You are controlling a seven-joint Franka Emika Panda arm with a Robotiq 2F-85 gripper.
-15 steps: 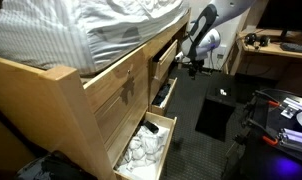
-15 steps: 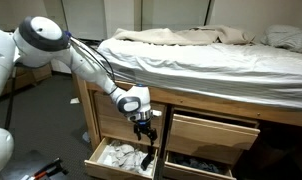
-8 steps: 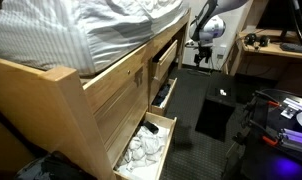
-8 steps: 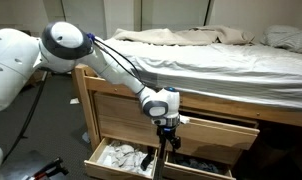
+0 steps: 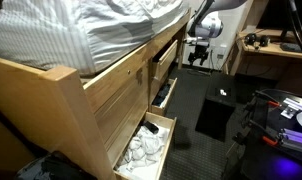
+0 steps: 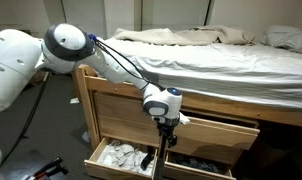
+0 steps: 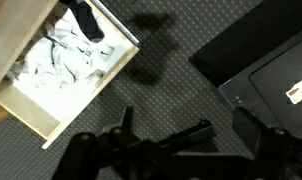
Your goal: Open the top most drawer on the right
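Beneath the bed [image 6: 226, 72], your released gripper [image 6: 164, 143] is hovering mid-frame by the top right drawer [image 6: 219, 132], whose front is running left-to-right.

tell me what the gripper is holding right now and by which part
Nothing. In the wrist view the gripper is open, with dark floor and a black bar-like object showing between its jaws.

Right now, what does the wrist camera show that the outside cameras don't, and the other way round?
Only the wrist view looks straight down past the jaws, which stand apart with nothing held between them, onto the dark floor. Only the exterior views show the bed, the robot arm and the upper drawers. Both show the open bottom drawer with white cloth inside, and an exterior view also shows the flat black object on the floor.
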